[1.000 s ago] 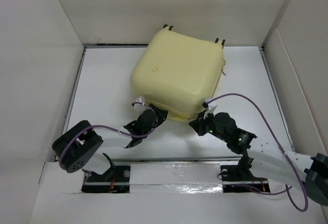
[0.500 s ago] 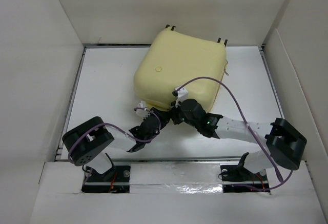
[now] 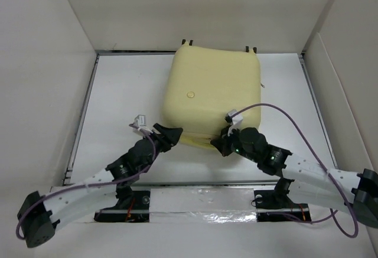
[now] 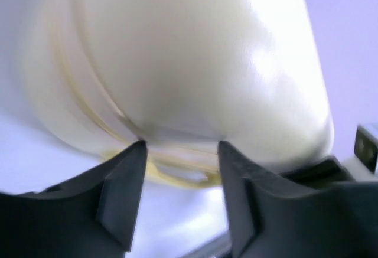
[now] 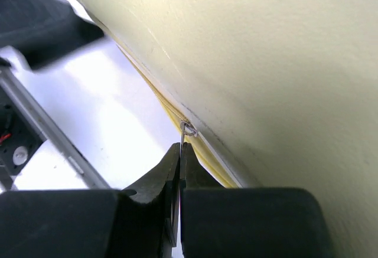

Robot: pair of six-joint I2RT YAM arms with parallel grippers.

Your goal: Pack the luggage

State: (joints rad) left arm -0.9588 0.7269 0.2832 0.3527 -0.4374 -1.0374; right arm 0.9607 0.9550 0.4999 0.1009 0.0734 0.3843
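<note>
Closing stage: the luggage (image 3: 212, 95) lies shut on the white tabletop (image 3: 124, 92), toward 12 o'clock; over the last second it has swung square to the arms and slid nearer; the left tool (image 3: 171, 133) has spread and now stands open at the 7 o'clock corner; the right tool (image 3: 223, 143), pressed together, appears to pinch the thin zip pull (image 5: 188, 129) at 6 o'clock, suggesting zipping is under way. Shell: glossy, pale yellow, hard, round-cornered; small round emblem (image 3: 189, 94).

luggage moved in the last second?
Yes. The luggage has turned to sit nearly square with the table's back edge, and its emblem shifted toward the near edge.
</note>
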